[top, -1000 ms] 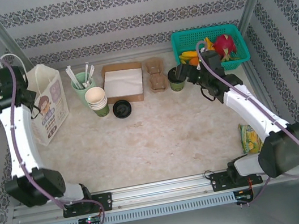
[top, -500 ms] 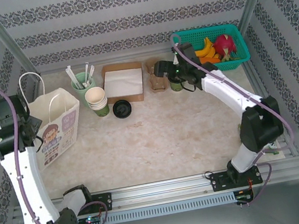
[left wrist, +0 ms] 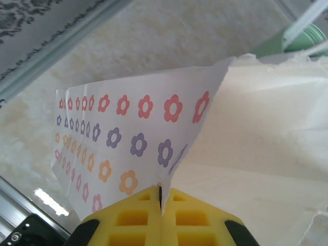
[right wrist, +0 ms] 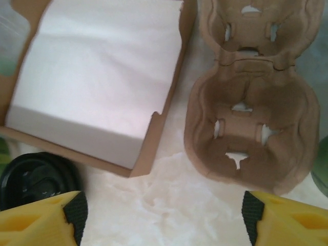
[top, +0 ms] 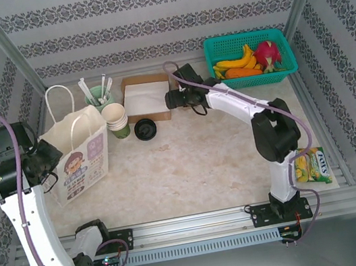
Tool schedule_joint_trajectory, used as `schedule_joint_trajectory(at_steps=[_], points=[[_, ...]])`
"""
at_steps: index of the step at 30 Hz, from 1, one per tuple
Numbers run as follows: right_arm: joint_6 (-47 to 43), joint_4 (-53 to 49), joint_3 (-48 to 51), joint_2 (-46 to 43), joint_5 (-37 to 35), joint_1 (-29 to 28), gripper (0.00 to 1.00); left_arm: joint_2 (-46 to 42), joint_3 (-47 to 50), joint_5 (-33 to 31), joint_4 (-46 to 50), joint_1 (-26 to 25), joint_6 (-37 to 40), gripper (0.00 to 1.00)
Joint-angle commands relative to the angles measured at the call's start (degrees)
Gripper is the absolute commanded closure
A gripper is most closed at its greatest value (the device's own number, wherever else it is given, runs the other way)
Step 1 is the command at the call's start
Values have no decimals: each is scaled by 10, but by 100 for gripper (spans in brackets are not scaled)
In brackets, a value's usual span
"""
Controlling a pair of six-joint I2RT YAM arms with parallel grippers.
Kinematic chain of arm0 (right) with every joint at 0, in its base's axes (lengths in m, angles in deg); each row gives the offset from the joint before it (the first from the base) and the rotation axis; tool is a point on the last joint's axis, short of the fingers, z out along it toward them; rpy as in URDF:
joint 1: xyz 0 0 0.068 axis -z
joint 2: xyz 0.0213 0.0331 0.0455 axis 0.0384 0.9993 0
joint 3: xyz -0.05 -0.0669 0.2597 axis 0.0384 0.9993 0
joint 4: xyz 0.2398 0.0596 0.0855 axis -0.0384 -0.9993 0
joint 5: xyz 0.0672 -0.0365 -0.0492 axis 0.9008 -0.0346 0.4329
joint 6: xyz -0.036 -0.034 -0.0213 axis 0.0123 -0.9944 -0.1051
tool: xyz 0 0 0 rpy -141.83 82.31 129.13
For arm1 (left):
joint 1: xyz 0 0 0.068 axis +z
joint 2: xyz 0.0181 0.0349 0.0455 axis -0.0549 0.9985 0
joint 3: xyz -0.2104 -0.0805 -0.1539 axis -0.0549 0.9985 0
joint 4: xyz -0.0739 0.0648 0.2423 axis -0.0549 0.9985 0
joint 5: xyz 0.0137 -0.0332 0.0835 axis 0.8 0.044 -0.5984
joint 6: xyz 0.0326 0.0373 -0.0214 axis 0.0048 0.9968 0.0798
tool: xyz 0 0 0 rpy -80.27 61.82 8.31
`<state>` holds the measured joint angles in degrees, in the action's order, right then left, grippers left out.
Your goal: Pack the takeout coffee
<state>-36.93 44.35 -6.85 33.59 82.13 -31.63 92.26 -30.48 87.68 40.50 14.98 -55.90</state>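
Observation:
The white paper bag (top: 80, 153) with a cartoon print stands tilted at the left, its mouth open upward. My left gripper (top: 48, 152) is shut on the bag's rim (left wrist: 205, 118), the yellow pads (left wrist: 138, 215) pinching the paper edge. My right gripper (top: 174, 99) hovers open over bare table between the napkin box (right wrist: 97, 77) and the brown pulp cup carrier (right wrist: 246, 128), with nothing between its fingertips (right wrist: 77, 210). In the top view the takeout coffee is hidden under the right arm. A green sliver (right wrist: 324, 164) at the right wrist view's edge may be its side.
A loose black lid (top: 144, 129) lies in front of the napkin box (top: 147, 97). A stack of lidless cups (top: 115, 119) and a mint mug of sticks (top: 96, 95) stand behind the bag. A teal fruit basket (top: 218, 48) sits back right, a snack packet (top: 310, 167) front right.
My right arm swung left, from beside the coffee cup to over the carrier, its jaws narrowing slightly. My left arm drew the bag forward and rightward, tilting it.

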Motion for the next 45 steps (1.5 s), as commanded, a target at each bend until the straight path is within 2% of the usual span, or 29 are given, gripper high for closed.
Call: schedule_joint_trajectory(at_steps=[1, 5, 9, 12, 15, 25, 28, 32, 39, 45], points=[[-90, -76, -59, 50, 4, 14, 27, -11, -27, 45, 26, 4, 40, 100], [-123, -132, -138, 110, -16, 8, 40, -15, -36, 55, 32, 4, 45, 100], [-129, -163, -194, 158, -43, 1, 50, -18, -29, 110, 17, 4, 47, 100], [-130, -174, -223, 183, -66, -3, 54, -21, -15, 147, -1, 4, 47, 100], [-128, -183, -247, 205, -77, -3, 58, -24, 12, 191, -27, 4, 40, 100], [-130, -195, -264, 228, -81, -9, 78, -21, 37, 218, -50, 4, 19, 100], [-131, -195, -250, 211, -81, -15, 82, -13, 27, 199, -42, 4, 15, 100], [-105, -203, -216, 176, -79, -22, 84, -8, 22, 194, -49, 4, 8, 100], [-56, -212, -137, 109, -29, -30, 86, -4, 30, 238, -75, 4, -1, 100], [-128, -216, -4, 13, 5, -40, 87, -10, 26, 273, -77, 3, -57, 100]])
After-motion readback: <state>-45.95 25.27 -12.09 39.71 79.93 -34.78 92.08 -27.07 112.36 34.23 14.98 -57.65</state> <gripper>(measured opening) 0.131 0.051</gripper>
